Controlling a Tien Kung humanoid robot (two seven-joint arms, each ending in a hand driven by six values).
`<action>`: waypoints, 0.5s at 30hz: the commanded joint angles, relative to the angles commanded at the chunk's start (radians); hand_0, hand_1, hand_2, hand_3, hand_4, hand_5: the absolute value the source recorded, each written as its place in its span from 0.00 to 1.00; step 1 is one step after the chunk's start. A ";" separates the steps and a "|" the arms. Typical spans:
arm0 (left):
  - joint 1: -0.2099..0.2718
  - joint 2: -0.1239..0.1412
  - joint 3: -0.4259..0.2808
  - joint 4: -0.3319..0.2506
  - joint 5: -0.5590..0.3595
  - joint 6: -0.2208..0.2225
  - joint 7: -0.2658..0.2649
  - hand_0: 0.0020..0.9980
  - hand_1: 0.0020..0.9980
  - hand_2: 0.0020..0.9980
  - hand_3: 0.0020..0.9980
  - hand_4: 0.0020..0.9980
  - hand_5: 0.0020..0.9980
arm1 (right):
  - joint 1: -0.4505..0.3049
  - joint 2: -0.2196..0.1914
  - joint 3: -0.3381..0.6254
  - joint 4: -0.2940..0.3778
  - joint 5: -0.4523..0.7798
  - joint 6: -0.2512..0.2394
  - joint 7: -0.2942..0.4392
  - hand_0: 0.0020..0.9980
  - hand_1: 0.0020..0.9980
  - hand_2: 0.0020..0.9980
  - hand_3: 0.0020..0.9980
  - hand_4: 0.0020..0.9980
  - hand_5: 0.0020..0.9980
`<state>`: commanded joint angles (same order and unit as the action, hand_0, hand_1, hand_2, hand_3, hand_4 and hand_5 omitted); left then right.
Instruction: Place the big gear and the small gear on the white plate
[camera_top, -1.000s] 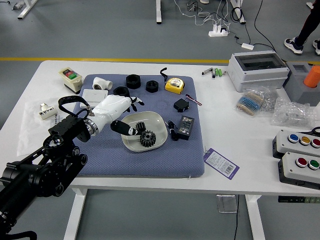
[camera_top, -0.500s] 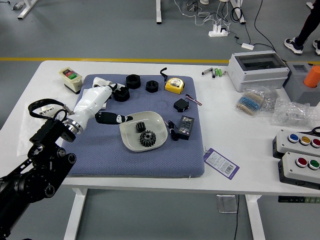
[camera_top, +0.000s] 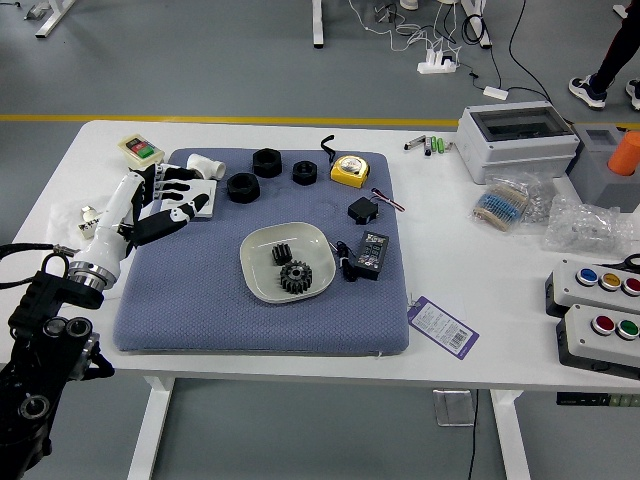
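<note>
At the left of the frame, the jointed black left arm (camera_top: 35, 375) rises from the lower left corner and ends in the white-shelled left hand (camera_top: 122, 214) with black fingers. The fingers are extended and loosely spread, grasping nothing; they reach towards a flat white box (camera_top: 203, 196) on the blue-grey padded mat (camera_top: 190, 310), well apart from the plate.

Near the middle of the frame, the shallow white plate with rounded corners (camera_top: 252, 287) lies on the mat. Within its rim sits the small black toothed gear (camera_top: 282, 255); just beside it, nearer the table's front edge, is the big black toothed gear (camera_top: 295, 278). Whether the two gears touch cannot be told. To the right of the plate, the black rectangular adapter (camera_top: 371, 255) lies on the same mat, its dark cable coiled between them.

At the upper right, a person's dark-clad leg and shoe (camera_top: 588, 92) show beyond the table; no hand of this person is visible.

Judged from this arrangement, both placements appear complete, and the step in hand is the clearing of the work area. The next move calls for no further grasp, only for bringing the arm to rest. The likeliest fault would be the spread fingers catching the flat box and shifting it.
</note>
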<state>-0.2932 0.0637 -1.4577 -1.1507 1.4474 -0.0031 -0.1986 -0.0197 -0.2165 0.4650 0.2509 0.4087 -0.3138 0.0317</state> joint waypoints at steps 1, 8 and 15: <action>0.016 -0.006 0.004 -0.014 -0.046 0.003 0.007 0.65 0.66 0.78 0.61 0.81 0.34 | -0.002 0.000 0.001 0.000 0.000 0.000 0.000 0.69 0.71 0.75 0.57 0.79 0.64; 0.062 -0.023 0.000 -0.069 -0.338 0.018 0.001 0.66 0.67 0.79 0.61 0.81 0.36 | -0.008 0.003 -0.002 -0.001 -0.001 0.000 0.001 0.69 0.70 0.75 0.56 0.79 0.64; 0.090 -0.022 -0.029 -0.086 -0.407 0.000 0.008 0.67 0.69 0.79 0.63 0.82 0.39 | -0.011 0.004 -0.001 -0.001 -0.003 0.001 0.001 0.69 0.70 0.75 0.57 0.79 0.64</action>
<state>-0.2030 0.0414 -1.4865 -1.2363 1.0404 -0.0033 -0.1903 -0.0310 -0.2123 0.4639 0.2499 0.4061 -0.3131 0.0326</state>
